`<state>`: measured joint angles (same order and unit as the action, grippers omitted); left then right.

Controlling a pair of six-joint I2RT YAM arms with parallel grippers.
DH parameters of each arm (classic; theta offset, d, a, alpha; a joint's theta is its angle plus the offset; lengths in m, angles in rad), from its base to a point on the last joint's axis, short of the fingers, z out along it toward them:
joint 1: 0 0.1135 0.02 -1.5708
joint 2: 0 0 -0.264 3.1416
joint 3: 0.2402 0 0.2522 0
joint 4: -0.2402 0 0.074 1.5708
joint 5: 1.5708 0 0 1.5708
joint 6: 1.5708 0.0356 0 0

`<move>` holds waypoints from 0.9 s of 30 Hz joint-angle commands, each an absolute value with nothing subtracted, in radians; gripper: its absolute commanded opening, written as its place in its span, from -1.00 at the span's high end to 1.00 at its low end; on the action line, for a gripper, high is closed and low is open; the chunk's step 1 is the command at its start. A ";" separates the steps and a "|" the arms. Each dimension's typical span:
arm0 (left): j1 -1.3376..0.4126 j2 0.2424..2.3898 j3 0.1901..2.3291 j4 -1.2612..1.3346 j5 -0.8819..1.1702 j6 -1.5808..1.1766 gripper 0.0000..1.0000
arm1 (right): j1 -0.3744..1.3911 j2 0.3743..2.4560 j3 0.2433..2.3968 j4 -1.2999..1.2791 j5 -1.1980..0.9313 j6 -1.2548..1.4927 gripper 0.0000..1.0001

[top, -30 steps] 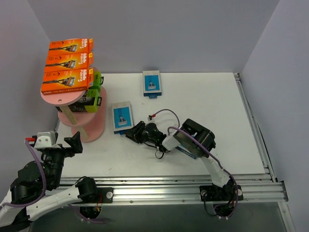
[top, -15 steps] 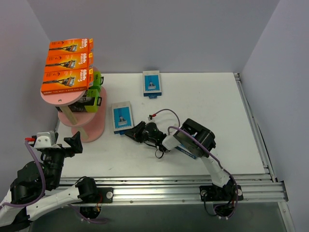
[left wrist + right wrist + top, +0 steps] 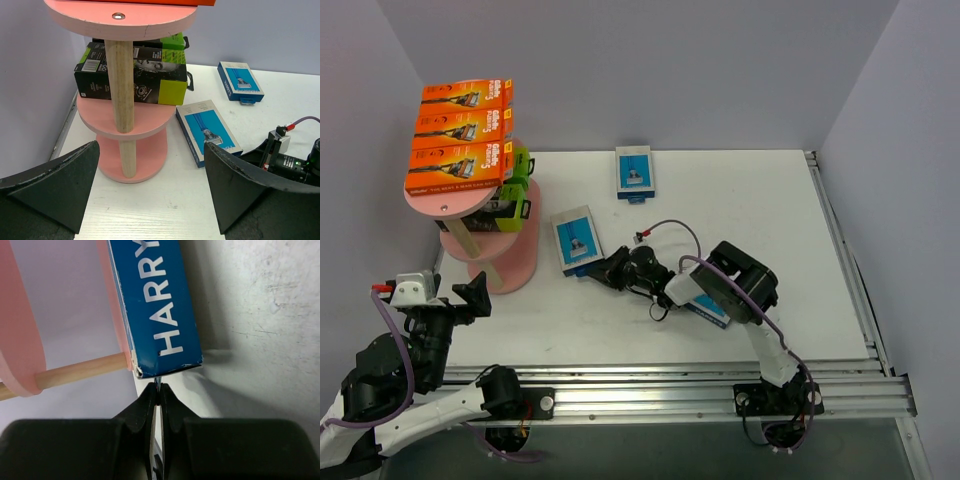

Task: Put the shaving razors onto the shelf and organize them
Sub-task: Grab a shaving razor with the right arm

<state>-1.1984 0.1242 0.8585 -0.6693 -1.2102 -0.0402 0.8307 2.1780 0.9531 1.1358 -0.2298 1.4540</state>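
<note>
On the white surface [image 3: 770, 200] the pink shelf [image 3: 445, 205] stands at the far left, with three orange packs [image 3: 460, 125] stacked on its top board and black-and-green packs [image 3: 135, 70] on the middle one; its lowest board is bare. Three blue packs are not yet shelved: one far off at centre [image 3: 635, 172], one partly hidden under the right arm [image 3: 712, 312], and the blue pack [image 3: 577, 240] just right of the shelf. That last pack lies directly beyond the right tool [image 3: 157, 390], its long axis running away from the tool toward the far left. The shelf is just to its left, so the carry will probably be short and leftward. The right tool's jaws are pressed together at the pack's near end, apparently on its thin hang tab, a slight hold that could slip on lifting. The left tool [image 3: 475, 298] is held level, high in front of the shelf, spread wide and holding nothing.
</note>
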 commanded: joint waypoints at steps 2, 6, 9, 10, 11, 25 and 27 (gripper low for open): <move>-1.218 0.115 0.864 -0.635 -1.212 -0.028 -0.88 | 0.781 2.037 0.946 1.091 -0.330 1.369 1.00; -1.218 0.132 0.868 -0.638 -1.204 -0.025 -0.88 | 0.736 1.970 0.974 0.907 -0.422 1.255 1.00; -1.218 0.161 0.876 -0.643 -1.197 -0.026 -0.88 | 0.703 1.931 1.012 0.752 -0.509 1.146 1.00; -1.218 0.176 0.877 -0.643 -1.197 -0.026 -0.88 | 0.696 1.913 1.026 0.706 -0.552 1.112 1.00; -1.218 0.181 0.882 -0.644 -1.195 -0.028 -0.88 | 0.692 1.905 1.038 0.659 -0.572 1.074 1.00; -1.218 0.394 0.997 -0.646 -1.123 -0.061 -0.88 | 0.623 1.666 1.264 -0.196 -0.569 0.496 1.00; -1.216 0.446 1.022 -0.634 -1.086 -0.080 -0.88 | 0.618 1.623 1.288 -0.261 -0.549 0.460 1.00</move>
